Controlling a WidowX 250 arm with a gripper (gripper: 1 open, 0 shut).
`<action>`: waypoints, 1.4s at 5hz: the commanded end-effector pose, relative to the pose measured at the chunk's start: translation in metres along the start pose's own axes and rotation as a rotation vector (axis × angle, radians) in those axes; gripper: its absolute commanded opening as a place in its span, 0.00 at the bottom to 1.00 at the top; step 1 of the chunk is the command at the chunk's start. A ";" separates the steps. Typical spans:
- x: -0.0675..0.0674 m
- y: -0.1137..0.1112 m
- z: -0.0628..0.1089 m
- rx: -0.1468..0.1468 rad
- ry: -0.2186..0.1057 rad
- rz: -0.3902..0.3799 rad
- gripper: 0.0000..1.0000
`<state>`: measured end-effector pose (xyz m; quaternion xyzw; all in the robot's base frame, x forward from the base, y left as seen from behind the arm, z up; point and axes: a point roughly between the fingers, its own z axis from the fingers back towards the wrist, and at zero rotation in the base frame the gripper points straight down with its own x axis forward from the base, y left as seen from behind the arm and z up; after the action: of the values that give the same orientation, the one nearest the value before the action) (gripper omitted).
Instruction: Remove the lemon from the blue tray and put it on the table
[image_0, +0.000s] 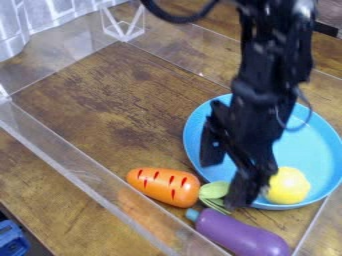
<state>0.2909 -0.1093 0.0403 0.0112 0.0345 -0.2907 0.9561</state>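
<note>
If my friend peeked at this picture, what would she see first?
Probably the big black robot gripper coming down from the top right, its jaws open over the large round sky-blue plastic tray. Right beside it on the tray's near edge sits the small round yellow toy lemon. In front, on the dark brown wooden table, lie an orange striped toy carrot and a purple toy eggplant.

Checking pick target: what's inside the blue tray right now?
The lemon sits near the blue tray's front rim. The open claw and arm cover much of the tray's left floor, so that part can't be seen.
</note>
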 end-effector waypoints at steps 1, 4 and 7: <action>0.021 -0.013 0.001 0.035 -0.064 -0.084 1.00; 0.043 -0.039 -0.006 0.059 -0.067 -0.116 0.00; 0.035 -0.027 -0.015 0.053 -0.076 -0.068 0.00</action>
<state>0.3034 -0.1591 0.0231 0.0270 -0.0113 -0.3366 0.9412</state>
